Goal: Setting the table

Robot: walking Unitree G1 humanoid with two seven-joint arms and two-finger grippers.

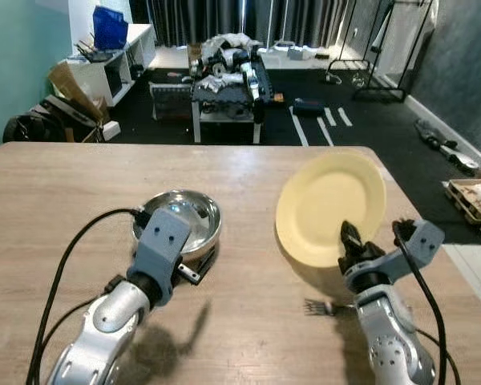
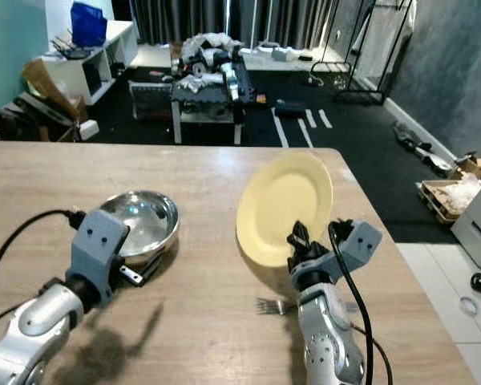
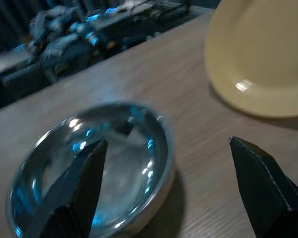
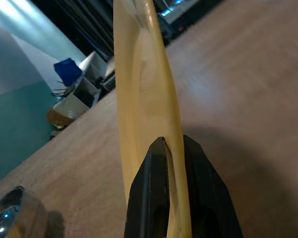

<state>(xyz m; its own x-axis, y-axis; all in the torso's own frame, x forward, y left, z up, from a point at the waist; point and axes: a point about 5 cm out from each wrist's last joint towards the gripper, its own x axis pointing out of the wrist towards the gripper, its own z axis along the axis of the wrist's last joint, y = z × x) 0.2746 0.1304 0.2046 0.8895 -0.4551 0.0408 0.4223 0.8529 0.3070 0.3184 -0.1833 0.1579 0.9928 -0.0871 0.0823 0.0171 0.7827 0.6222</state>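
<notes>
While your right gripper [image 1: 351,241] pinches the near rim of the yellow plate [image 1: 330,207], its two black fingers [image 4: 159,198] are clamped one on each face of the rim, and the plate stands tilted up off the wooden table [image 1: 56,200], its hollow face turned toward you and to your left. Just below that gripper, a fork [image 1: 319,306] lies flat on the table beside the silver forearm, prongs pointing to your left. Your left gripper [image 3: 169,198] is spread wide and grasps nothing; one finger hangs over the metal bowl [image 1: 188,218] and the other over bare wood beside it, and you cannot tell from these views whether either finger touches the bowl. The bowl sits upright on the table, left of the plate and apart from it, with the blue-grey wrist housing just in front of it. Beyond the far edge of the table you see a dark floor, a low table [image 1: 224,100] piled with clutter, white shelves [image 1: 116,56] against the teal wall on your left, and a black metal rack [image 1: 381,48] on your right
</notes>
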